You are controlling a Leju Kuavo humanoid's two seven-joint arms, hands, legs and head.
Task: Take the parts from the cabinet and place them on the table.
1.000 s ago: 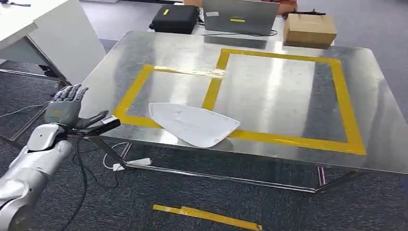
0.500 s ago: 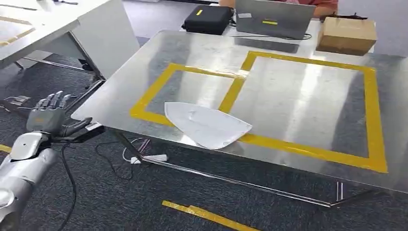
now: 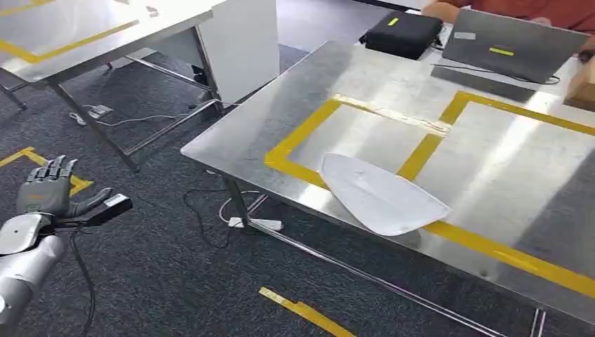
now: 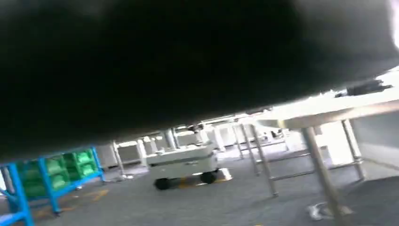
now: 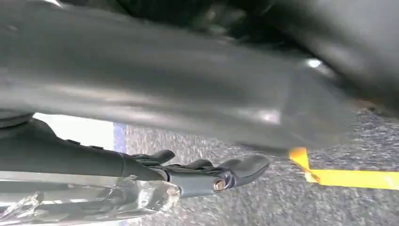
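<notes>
A flat white part lies on the steel table, across the near line of the yellow tape frame. My left hand hangs over the carpet well left of the table, fingers spread, thumb out, holding nothing. In the right wrist view the dark fingers of my right hand stretch out over the carpet with nothing between them. The left wrist view takes in a blue rack with green bins across the room.
A second steel table stands at the back left. A laptop and a black case sit beyond the table. Cables and a power strip lie under its near edge. A white wheeled cart stands near the rack.
The camera has swung left, so the table and white part sit further right in the picture and the second table has come into view. My left hand stays spread and holds nothing.
</notes>
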